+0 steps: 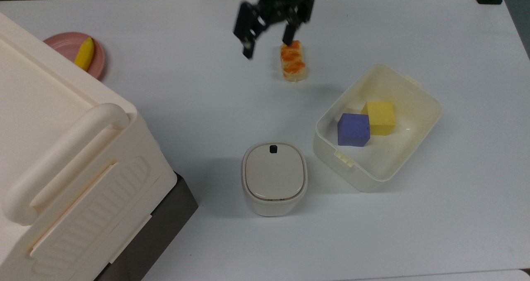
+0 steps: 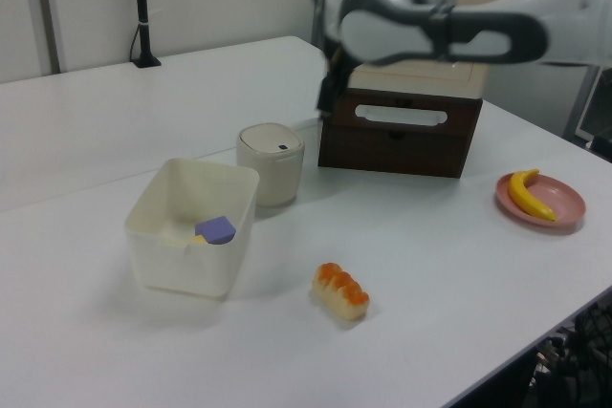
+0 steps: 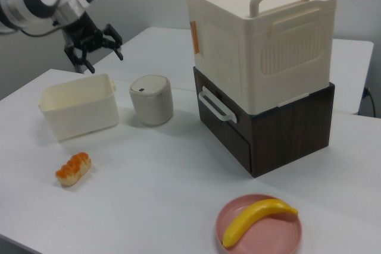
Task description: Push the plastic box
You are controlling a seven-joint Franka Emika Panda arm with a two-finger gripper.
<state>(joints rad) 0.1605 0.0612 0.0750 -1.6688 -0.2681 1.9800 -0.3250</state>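
The gripper [image 1: 268, 39] is hanging high above the table [image 1: 186, 107], fingers spread wide, gripping nothing. The box [image 1: 414, 148], a smooth cream plastic tub with rounded corners, is sitting well clear of it, holding a purple cube [image 1: 352, 129] and a yellow cube [image 1: 381, 118].

Top view: directly overhead the small rounded-square beige-lidded bin [image 1: 274, 177]. Left and right views: oblique, from opposite table sides, both including this bin [image 2: 271, 162] [image 3: 151, 99].

blocks [image 1: 364, 123] in plastic box [image 1: 422, 119], bin [image 1: 274, 177] beside
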